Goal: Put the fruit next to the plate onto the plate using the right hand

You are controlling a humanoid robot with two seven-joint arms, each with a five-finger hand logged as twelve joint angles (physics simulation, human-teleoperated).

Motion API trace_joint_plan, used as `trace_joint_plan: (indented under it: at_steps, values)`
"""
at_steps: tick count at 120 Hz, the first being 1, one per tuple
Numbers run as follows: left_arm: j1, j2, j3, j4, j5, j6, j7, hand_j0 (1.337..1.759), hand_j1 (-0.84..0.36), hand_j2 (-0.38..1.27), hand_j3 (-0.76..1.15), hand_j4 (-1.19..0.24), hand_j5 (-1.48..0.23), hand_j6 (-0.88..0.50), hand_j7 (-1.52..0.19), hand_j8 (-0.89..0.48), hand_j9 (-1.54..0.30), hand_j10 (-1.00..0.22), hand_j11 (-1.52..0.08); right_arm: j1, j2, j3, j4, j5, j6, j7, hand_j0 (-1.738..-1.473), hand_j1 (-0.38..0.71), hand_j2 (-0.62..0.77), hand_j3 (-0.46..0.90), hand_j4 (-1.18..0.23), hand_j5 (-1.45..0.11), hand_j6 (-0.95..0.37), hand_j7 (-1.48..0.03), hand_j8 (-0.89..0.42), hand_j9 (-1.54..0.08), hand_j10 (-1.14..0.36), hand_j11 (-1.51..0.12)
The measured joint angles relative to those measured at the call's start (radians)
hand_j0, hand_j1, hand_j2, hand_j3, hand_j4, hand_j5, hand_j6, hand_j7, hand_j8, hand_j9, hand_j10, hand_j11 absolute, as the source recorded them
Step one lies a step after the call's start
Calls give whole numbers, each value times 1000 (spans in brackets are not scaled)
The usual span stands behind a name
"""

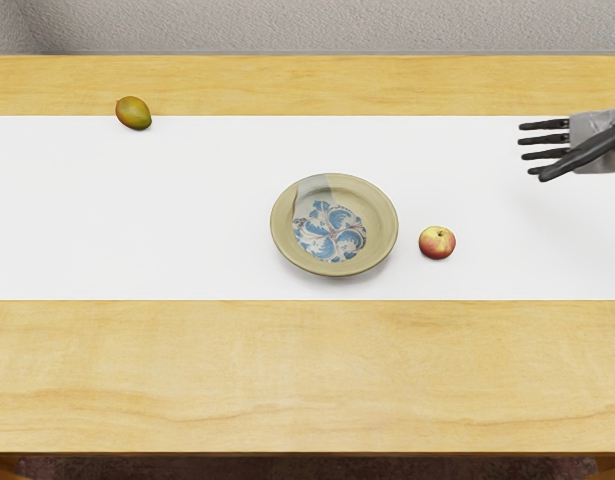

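Status: transfer not started, nothing grasped.
My right hand (pixel 577 147), fingers spread and empty, hovers well apart from the small round red-yellow apple (pixel 437 242), which rests on the smooth white runner (pixel 137 220) just beside the glazed olive ceramic plate (pixel 383 222), blue-patterned at centre. Reach, grasp and placement remain.
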Motion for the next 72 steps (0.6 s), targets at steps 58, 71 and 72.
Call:
trace_joint_plan:
  at_steps: [58,71,72]
  values:
    - [2,0,1,0,0,0,0,1658,349,0,0,0,0,-1,0,-1,0,0,0,184,96,-134,373,-500,0,0,-1658,-349,0,0,-1,0,0,0,0,0,0,0]
    - [6,0,0,0,0,0,0,1658,349,0,0,0,0,0,0,0,0,0,0,296,108,-284,474,-554,-23,0,-1658,-349,-1,0,-2,0,-2,0,-1,0,-1,0]
    - [6,0,0,0,0,0,0,1658,349,0,0,0,0,0,0,0,0,0,0,303,108,-292,483,-559,-32,0,-1658,-349,-1,0,-2,0,-2,0,-1,0,-1,0]
